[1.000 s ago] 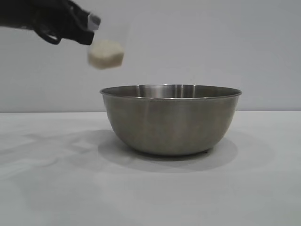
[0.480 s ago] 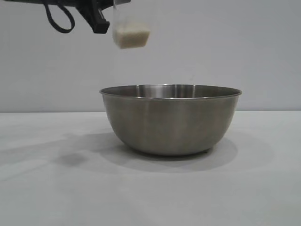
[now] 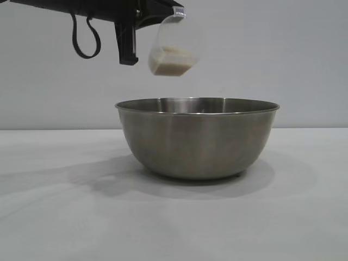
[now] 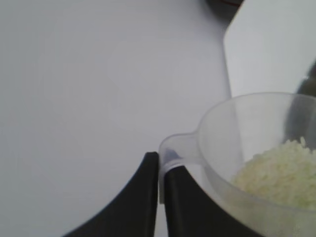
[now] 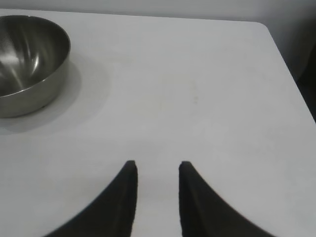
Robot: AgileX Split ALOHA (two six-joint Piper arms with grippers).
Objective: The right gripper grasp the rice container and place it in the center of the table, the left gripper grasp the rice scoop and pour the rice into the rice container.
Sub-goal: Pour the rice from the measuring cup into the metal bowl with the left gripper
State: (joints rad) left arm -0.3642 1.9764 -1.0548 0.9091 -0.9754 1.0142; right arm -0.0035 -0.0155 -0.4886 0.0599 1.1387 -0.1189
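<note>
The rice container, a large steel bowl, stands on the white table in the middle of the exterior view; it also shows in the right wrist view. My left gripper is shut on the loop handle of the rice scoop, a clear plastic cup held in the air above the bowl's left rim. The rice lies in the cup's bottom; it shows in the left wrist view inside the scoop. My right gripper is open and empty over bare table, apart from the bowl.
A plain pale wall stands behind the table. In the right wrist view the table's corner and edge lie beyond the gripper, with a dark floor past it.
My left gripper has carried the scoop with its rice rightward, from left of the bowl to above its left rim. The cup now tilts a little. The bowl has not moved.
</note>
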